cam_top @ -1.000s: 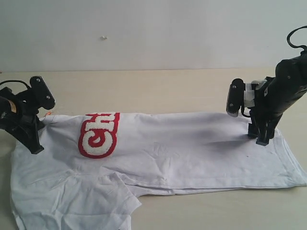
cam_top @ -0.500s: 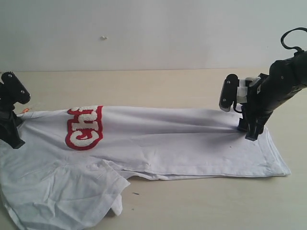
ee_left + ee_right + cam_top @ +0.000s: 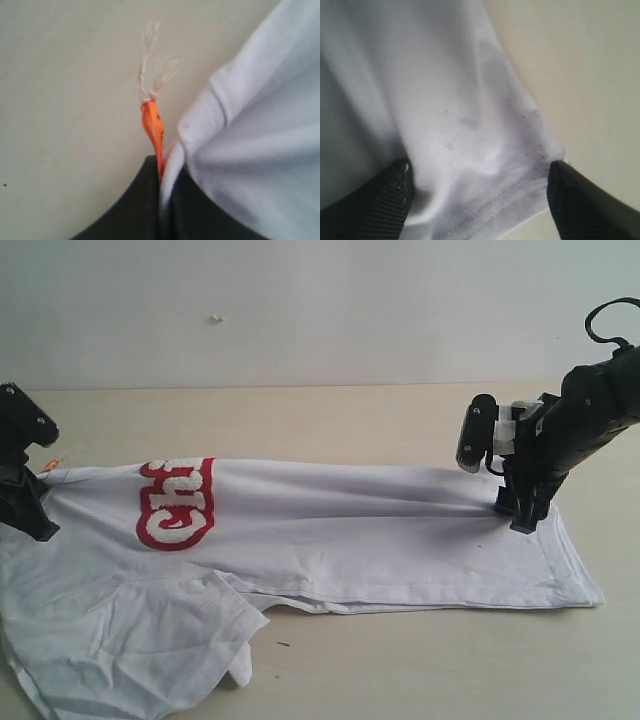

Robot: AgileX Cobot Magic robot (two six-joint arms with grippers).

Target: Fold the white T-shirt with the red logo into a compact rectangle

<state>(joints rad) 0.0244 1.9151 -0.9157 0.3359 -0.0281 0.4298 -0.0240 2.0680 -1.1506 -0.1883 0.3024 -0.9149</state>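
The white T-shirt [image 3: 350,530] lies folded lengthwise and stretched across the table, its collar end to the left. Part of the red logo [image 3: 177,503] shows near that end. My left gripper [image 3: 30,515] is at the far left edge, shut on the collar edge [image 3: 200,125] beside the orange neck tag [image 3: 152,127]. My right gripper [image 3: 525,512] stands on the hem end. In the right wrist view its fingers [image 3: 387,200] are wide apart, with the stitched hem [image 3: 490,205] lying between them.
A loose sleeve [image 3: 150,640] spreads toward the front left. The tan table [image 3: 330,425] runs back to a pale wall. The shirt's hem corner [image 3: 590,595] lies near the right side of the view.
Over the last second both grippers moved left and the shirt slid left with them, pulling out straighter. In the last half second almost nothing moved.
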